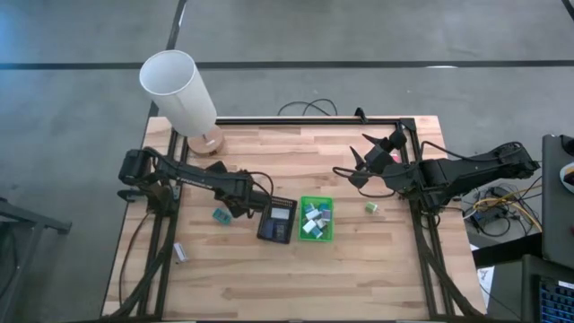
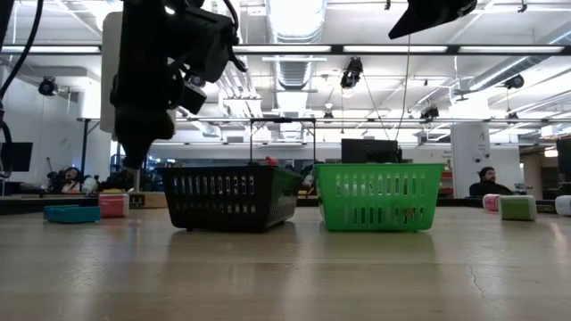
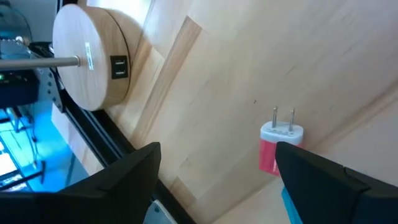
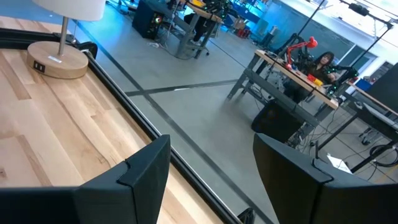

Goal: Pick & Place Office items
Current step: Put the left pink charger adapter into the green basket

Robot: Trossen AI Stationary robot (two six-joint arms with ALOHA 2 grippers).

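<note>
**Left gripper open over pink plug block**

Left gripper (image 3: 214, 180) is hovering with fingers spread wide and holding nothing, just above a pink-and-white plug block (image 3: 278, 146) lying near the teal block (image 1: 220, 214), left of the dark basket (image 1: 277, 220). More small blocks are sitting in the green basket (image 1: 316, 219); one green block (image 1: 371, 207) is lying apart to its right. Right gripper (image 1: 362, 167) is waiting raised near the table's back right, fingers apart, empty. Lamp (image 1: 182, 93) is standing at the back left corner.
</note>
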